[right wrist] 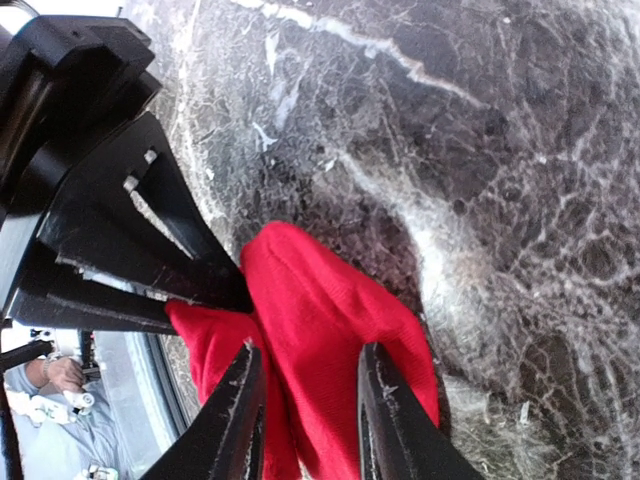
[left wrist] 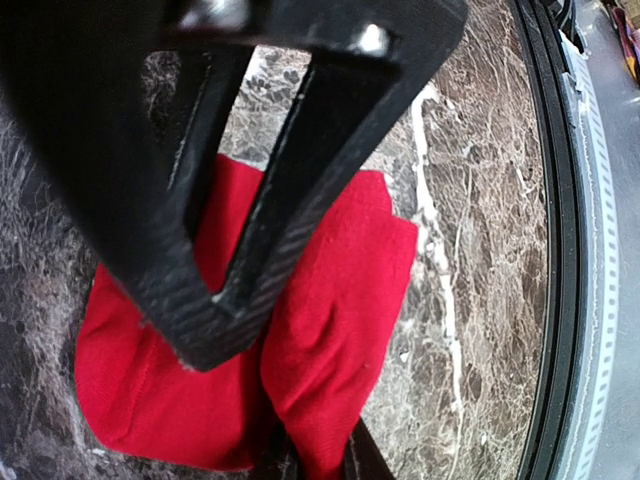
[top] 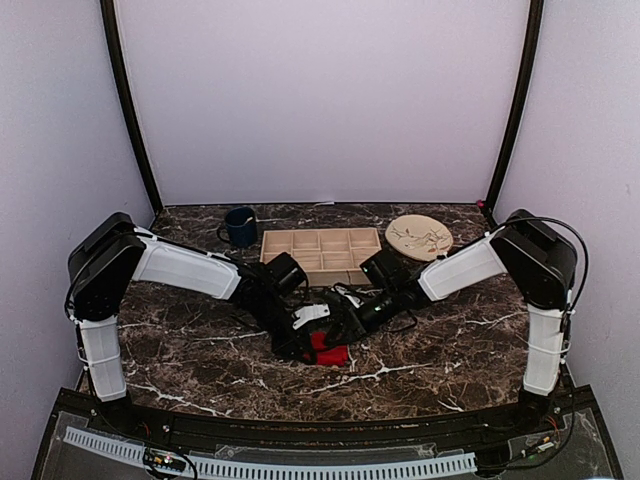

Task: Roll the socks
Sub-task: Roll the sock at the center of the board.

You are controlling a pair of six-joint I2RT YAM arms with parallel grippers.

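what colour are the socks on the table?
The socks are bright red, no print visible; clearest in the left wrist view.

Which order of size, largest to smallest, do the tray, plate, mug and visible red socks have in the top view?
1. tray
2. plate
3. mug and red socks: about alike as seen, and the socks are partly covered, so I do not rank these two.
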